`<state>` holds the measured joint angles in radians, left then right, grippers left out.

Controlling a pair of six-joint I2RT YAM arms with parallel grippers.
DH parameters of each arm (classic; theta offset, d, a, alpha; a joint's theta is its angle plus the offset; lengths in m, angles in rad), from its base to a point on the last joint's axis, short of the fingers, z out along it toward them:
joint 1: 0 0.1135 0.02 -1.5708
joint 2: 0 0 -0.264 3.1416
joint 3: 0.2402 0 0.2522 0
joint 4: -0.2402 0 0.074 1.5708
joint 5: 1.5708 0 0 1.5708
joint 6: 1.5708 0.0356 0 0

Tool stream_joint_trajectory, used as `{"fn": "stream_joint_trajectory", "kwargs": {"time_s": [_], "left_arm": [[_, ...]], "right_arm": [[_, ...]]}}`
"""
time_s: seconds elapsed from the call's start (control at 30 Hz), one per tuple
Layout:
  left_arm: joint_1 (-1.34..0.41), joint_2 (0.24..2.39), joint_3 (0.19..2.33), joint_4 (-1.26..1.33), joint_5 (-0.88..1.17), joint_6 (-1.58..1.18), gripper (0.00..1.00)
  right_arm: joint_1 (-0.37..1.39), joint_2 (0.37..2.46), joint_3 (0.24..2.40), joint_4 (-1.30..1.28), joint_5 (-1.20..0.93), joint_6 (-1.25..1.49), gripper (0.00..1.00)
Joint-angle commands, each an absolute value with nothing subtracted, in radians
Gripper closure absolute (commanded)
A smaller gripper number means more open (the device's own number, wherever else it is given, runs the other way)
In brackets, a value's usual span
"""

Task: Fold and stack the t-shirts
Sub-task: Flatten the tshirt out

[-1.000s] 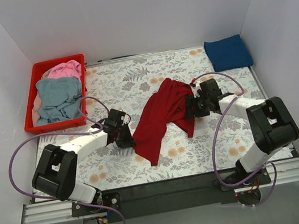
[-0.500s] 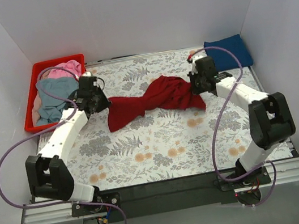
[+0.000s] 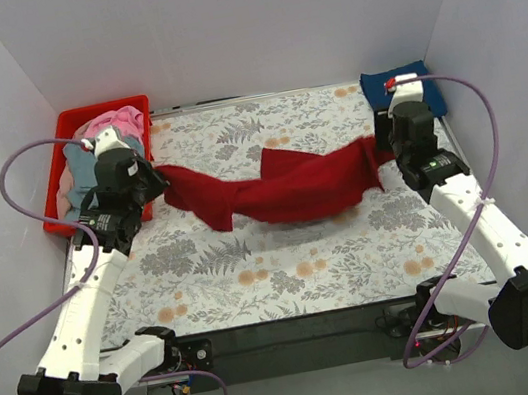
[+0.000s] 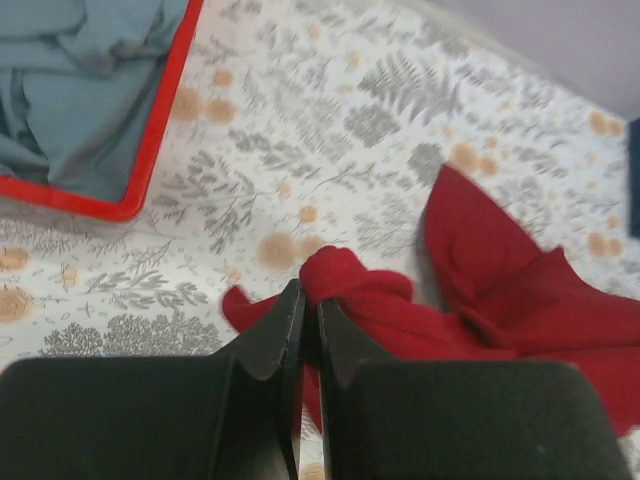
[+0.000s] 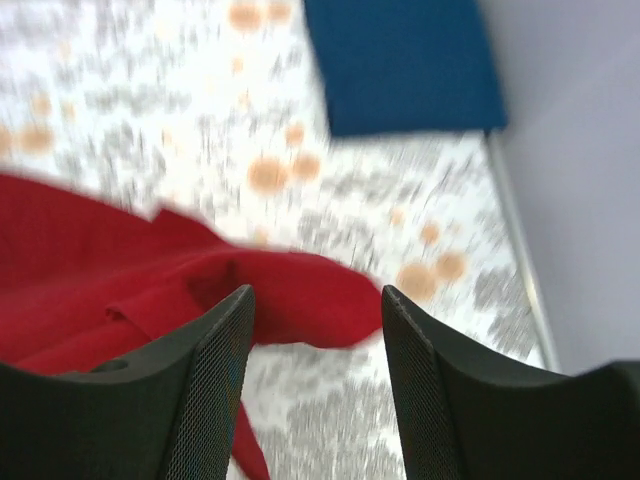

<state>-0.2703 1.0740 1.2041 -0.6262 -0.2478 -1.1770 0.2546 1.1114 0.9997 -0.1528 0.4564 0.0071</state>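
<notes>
1. Top external: both arms reach forward and outward. The left gripper sits by the red basket and the right gripper near the folded navy shirt.
2. The dark red shirt stretches between them across the far half of the table. The basket holds a grey-blue shirt and a pink shirt.
3. Half a second ago the arms were closer in and the red shirt was more bunched. It is now spread wider.
4. Left wrist: the left gripper is pinched together on a bunched end of the red shirt. The basket with the grey-blue shirt is off to its left.
5. Right wrist: the right gripper has its fingers apart. The red shirt's edge lies below the gap, with the navy shirt beyond.
</notes>
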Motion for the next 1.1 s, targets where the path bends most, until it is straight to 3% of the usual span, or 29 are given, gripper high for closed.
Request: {"fn": "stream_joint_trajectory", "kwargs": {"time_s": [0.0, 0.17, 0.37, 0.8, 1.07], "left_arm": [[-0.264, 1.051, 1.048, -0.678, -0.264, -1.195, 1.00], [-0.264, 0.996, 0.868, -0.611, -0.238, -1.249, 1.00], [-0.262, 1.002, 0.753, -0.540, -0.235, -1.284, 1.00], [-0.262, 1.017, 0.724, -0.518, -0.276, -1.262, 1.00], [-0.253, 1.077, 0.755, -0.499, -0.310, -1.236, 1.00]], "right_arm": [[0.256, 1.079, 0.904, -0.207, 0.350, 0.089, 0.39], [0.256, 1.109, 0.848, -0.179, -0.048, 0.081, 0.39], [0.259, 1.294, 0.896, -0.170, -0.208, 0.092, 0.40], [0.262, 1.591, 0.907, -0.186, -0.176, 0.097, 0.41], [0.016, 1.548, 0.706, -0.224, -0.118, 0.254, 0.41]]}}
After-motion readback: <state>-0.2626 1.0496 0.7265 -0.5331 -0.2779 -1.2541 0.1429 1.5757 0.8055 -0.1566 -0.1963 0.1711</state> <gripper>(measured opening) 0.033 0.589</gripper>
